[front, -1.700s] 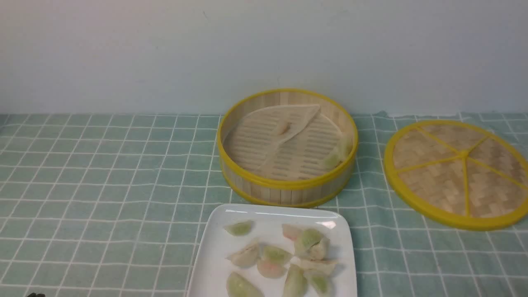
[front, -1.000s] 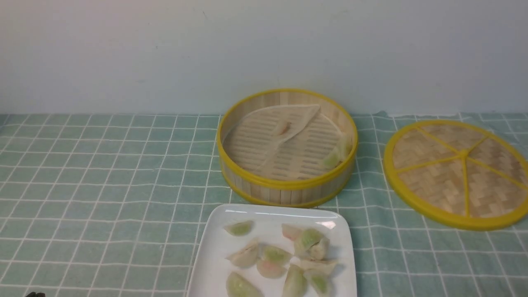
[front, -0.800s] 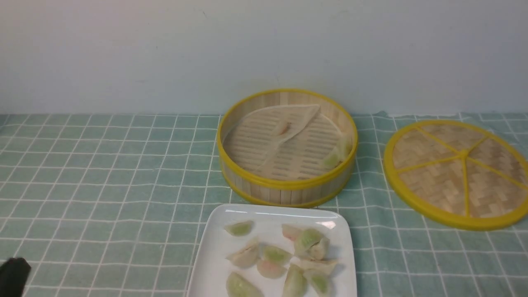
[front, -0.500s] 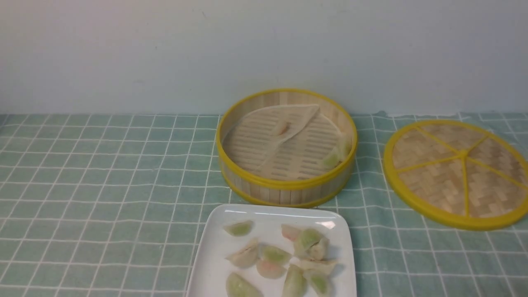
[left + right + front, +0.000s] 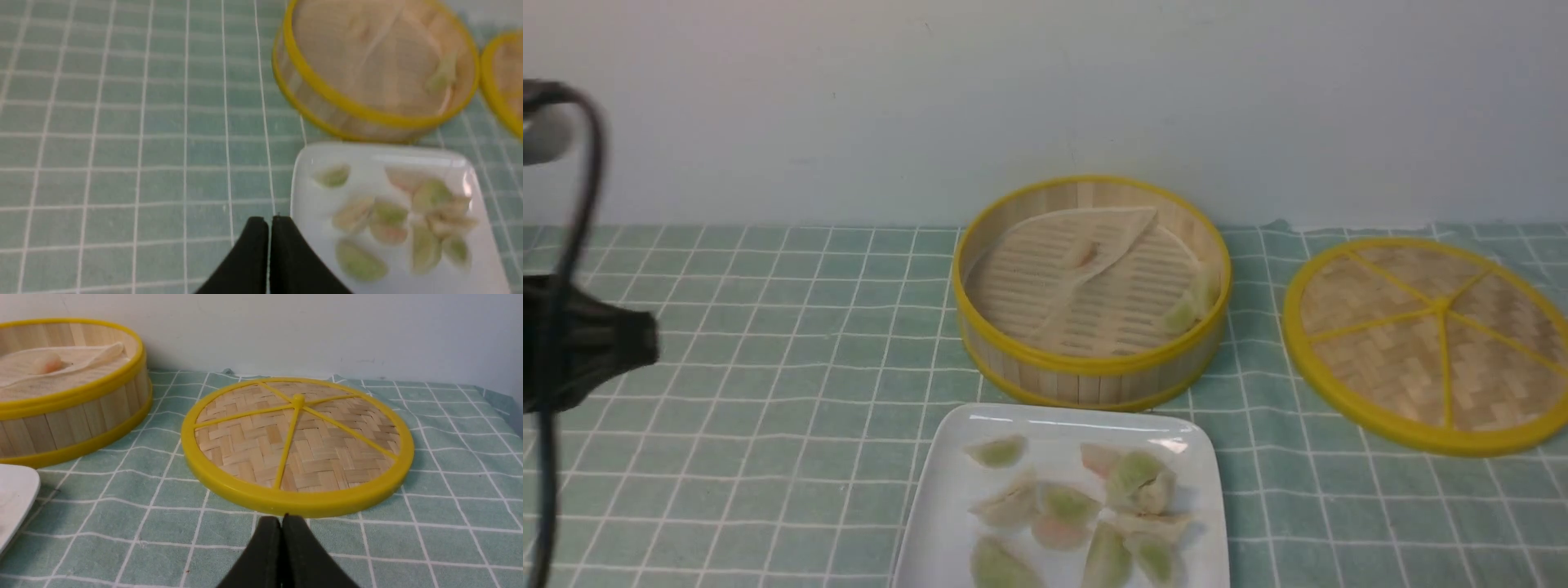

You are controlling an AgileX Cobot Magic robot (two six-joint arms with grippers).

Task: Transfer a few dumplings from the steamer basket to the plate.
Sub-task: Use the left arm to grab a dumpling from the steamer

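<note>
At the near side, the left gripper [image 5: 263,222] is pointing its closed tips over the cloth [image 5: 163,183], holding nothing. The right gripper [image 5: 282,518] is also keeping its tips together and is gripping nothing. On the left, part of the dark left arm [image 5: 588,347] is showing, with a cable [image 5: 572,237] curving past it.

The plate [image 5: 931,490] is lying on the cloth, its near edge running out of the front view. It is holding a loose spread of dumplings [image 5: 1005,563], green, pink and beige. Some are sitting singly, while others are touching or overlapping, mostly toward the plate's middle and right.

Just beyond the plate, the basket [image 5: 1094,363] is standing upright and uncovered. A pale liner [image 5: 1029,261] is covering its floor, with a fold running across. One pinkish dumpling [image 5: 1082,253] is resting by that fold, and pale green ones [image 5: 1180,314] are lying close together against the right wall.

The lid [image 5: 1441,437] is lying to the right of the basket, spokes facing up. Behind everything, a plain wall [image 5: 849,106] is rising.
</note>
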